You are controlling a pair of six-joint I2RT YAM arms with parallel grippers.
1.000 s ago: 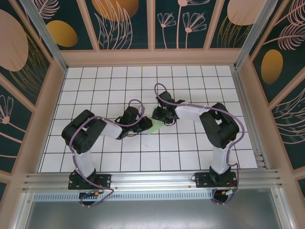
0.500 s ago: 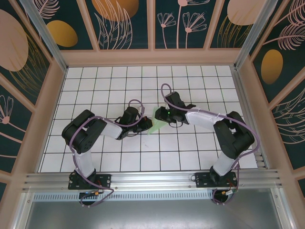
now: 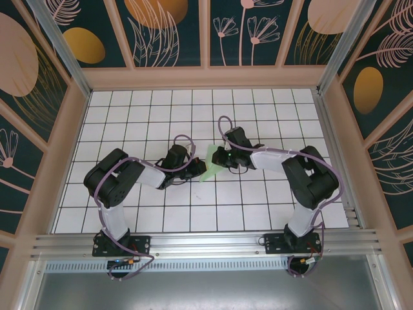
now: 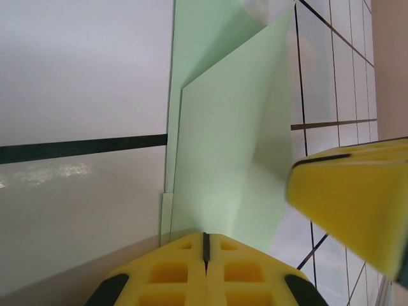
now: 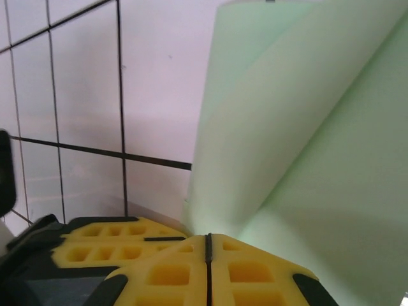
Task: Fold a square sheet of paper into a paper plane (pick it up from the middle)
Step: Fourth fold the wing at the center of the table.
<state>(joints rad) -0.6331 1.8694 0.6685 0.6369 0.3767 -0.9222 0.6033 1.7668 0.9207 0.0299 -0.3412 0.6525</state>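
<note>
Square sheet of paper (image 4: 223, 146), matte mint-green, creased into pointed flaps (one curling); low left gripper (image 4: 205, 239) clamps it, right gripper (image 5: 208, 241) is shut and empty.

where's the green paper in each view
Top external: green paper at table centre, between left pincer and right pincer.
Left wrist: middle of frame, rising from the shut left pincer at the bottom.
Right wrist: right half, curling up behind the shut right pincer.
Shared landmark: black grid lines on the white table.
</note>
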